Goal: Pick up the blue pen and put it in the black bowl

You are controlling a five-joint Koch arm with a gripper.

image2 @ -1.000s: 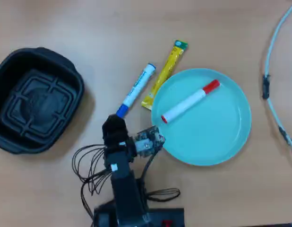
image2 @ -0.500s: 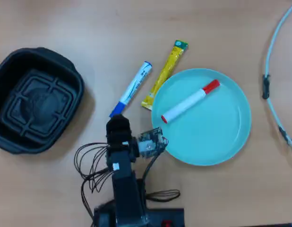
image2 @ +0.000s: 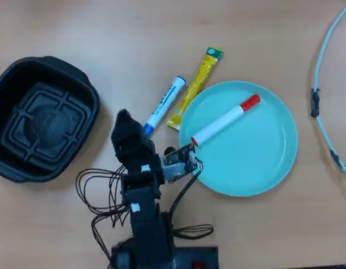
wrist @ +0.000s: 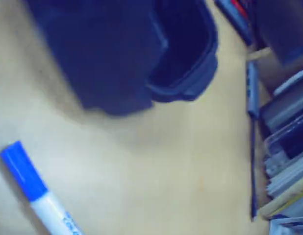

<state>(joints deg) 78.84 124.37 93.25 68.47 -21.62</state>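
The blue pen (image2: 163,105) lies on the tan table, a white marker with its blue cap at the lower left end. It lies between the black bowl (image2: 88,92) and the teal plate. In the wrist view the blue pen (wrist: 35,192) lies at the lower left and the black bowl (wrist: 188,73) is at the top. My gripper (image2: 124,119) hovers just left of the pen's cap, between the pen and the bowl. It holds nothing. In the wrist view the gripper is a dark blurred mass, so I cannot tell how the jaws stand. The bowl is empty.
A round light-teal plate (image2: 274,162) at the right holds a white marker with a red cap (image2: 224,121). A yellow sachet stick (image2: 195,87) lies beside the pen. The arm's black wires (image2: 100,190) loop near its base. A pale cable (image2: 324,84) runs down the right edge.
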